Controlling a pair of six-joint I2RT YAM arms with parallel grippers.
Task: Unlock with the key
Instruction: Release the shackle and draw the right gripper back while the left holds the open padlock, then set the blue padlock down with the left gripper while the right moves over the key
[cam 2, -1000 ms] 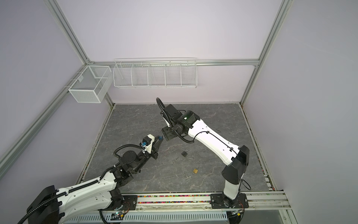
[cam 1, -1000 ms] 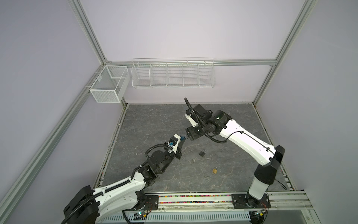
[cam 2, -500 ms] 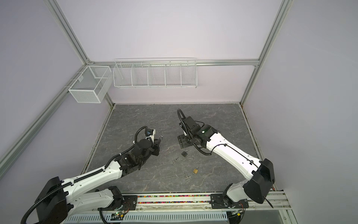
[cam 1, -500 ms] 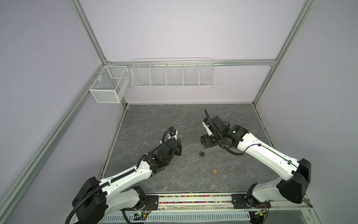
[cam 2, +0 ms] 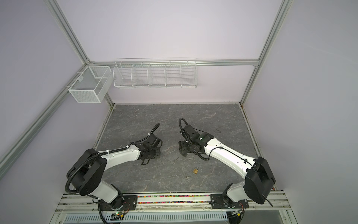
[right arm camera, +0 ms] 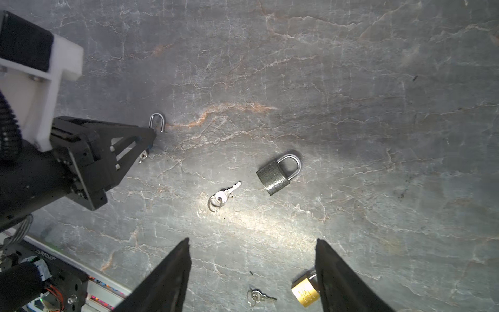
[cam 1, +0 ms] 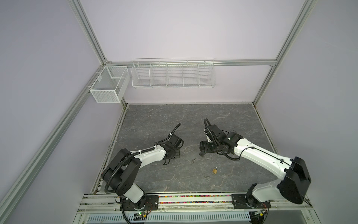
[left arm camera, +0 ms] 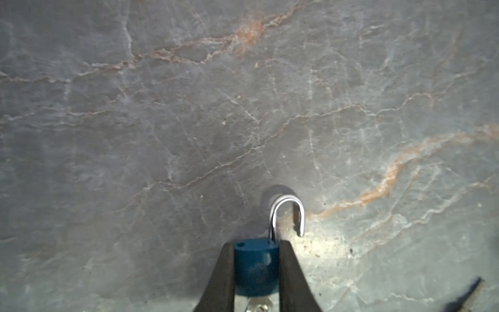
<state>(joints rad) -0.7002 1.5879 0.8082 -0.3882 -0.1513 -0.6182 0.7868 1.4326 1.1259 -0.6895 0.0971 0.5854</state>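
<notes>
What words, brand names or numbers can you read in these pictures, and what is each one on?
No text can be read outright.
brass padlock: a stamped mark on its face, too small to read.
blue padlock: a faint mark on its body, blurred.
black housing by the rail: a line of pale print, too blurred to read.
grey padlock: no marking shows.
</notes>
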